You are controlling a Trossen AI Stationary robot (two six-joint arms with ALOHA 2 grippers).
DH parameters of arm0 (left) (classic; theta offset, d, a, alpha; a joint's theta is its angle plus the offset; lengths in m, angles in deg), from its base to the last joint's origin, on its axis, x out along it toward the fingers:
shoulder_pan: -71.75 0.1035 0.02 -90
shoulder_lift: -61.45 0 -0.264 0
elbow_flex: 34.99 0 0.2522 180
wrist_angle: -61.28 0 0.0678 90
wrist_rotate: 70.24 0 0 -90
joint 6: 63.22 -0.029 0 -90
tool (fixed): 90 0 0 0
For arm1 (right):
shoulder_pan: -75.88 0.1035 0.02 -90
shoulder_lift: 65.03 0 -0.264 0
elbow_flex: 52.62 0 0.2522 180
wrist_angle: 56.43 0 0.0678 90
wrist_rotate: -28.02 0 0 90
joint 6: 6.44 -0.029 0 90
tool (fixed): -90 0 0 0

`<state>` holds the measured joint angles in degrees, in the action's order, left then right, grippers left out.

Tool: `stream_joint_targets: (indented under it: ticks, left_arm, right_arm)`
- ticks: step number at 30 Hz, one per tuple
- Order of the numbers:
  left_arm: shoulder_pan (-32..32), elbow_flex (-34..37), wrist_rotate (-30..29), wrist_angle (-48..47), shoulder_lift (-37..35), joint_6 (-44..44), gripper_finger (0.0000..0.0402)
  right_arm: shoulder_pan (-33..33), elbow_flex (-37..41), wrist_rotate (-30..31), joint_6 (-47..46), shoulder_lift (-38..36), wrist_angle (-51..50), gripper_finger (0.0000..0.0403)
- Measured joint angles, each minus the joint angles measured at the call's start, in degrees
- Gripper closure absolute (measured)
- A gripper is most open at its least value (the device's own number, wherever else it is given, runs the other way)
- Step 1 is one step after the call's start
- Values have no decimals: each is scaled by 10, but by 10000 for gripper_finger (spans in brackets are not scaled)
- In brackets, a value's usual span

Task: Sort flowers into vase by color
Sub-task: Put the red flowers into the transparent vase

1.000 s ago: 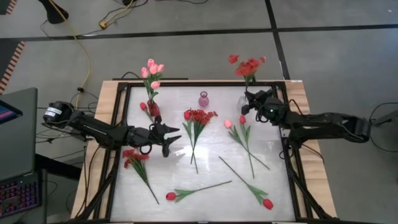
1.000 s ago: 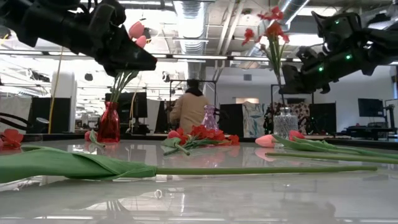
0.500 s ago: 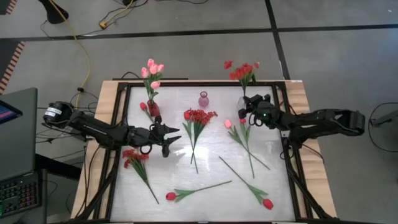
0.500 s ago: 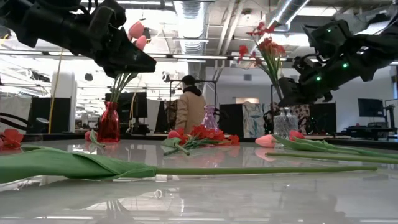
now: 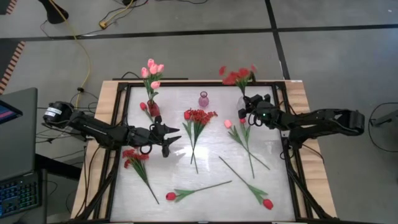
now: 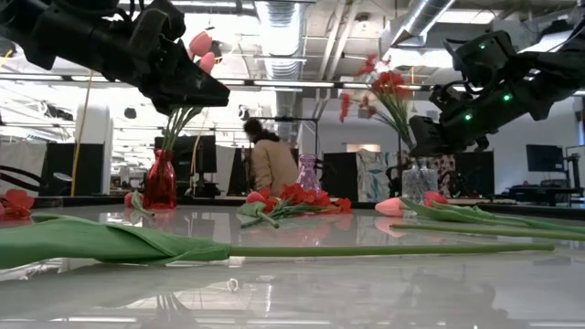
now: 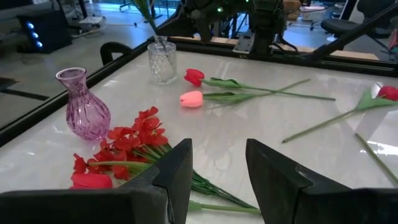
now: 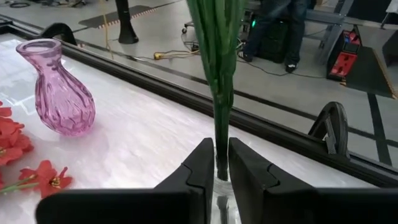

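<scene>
My right gripper (image 5: 246, 109) is opening around a spray of small red blossoms (image 5: 237, 75) that stands over the clear glass vase (image 6: 419, 181) at the table's far right. My left gripper (image 5: 172, 138) hovers open above the table's left middle, near a red spray (image 7: 134, 140) lying flat. Pink tulips (image 5: 151, 70) stand in a red vase (image 5: 153, 109). A purple vase (image 5: 203, 99) stands without flowers at the far middle. A pink tulip (image 5: 228, 124) and a red tulip (image 5: 242, 119) lie side by side near the clear vase. My right gripper has the spray's bundled green stems (image 8: 221, 134) low down, just above the clear vase's mouth, between its two fingers. The fingers (image 8: 202, 165) come roughly level from the table's right, across the stems. The spray stands nearly upright, blossoms leaning toward the table's left, with its lower ends in the vase.
Another red spray (image 5: 132, 155) lies at the near left. Two red tulips (image 5: 171, 196) (image 5: 267, 203) lie near the front edge on long stems. A black frame (image 5: 199, 83) borders the table. A person (image 6: 271, 160) stands in the room beyond.
My right gripper has moved a little toward the table's left and down, over the clear vase, and has begun to open around the stems. The spray's blossoms have tipped toward the table's left. The person in the background has shifted.
</scene>
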<state>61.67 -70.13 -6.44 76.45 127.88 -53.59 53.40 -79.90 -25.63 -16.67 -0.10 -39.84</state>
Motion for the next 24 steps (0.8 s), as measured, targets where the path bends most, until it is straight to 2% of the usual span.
stream_joint_targets:
  ticks: [8,16,24]
  left_arm:
    - [0,0,4,0,0,0,263]
    - [0,0,4,-1,0,0,263]
    - [0,0,4,-14,0,6,263]
  right_arm:
    - [0,0,-4,6,-8,-2,286]
    - [1,0,-5,32,-57,-14,234]
    - [32,-58,-7,19,-118,-222,209]
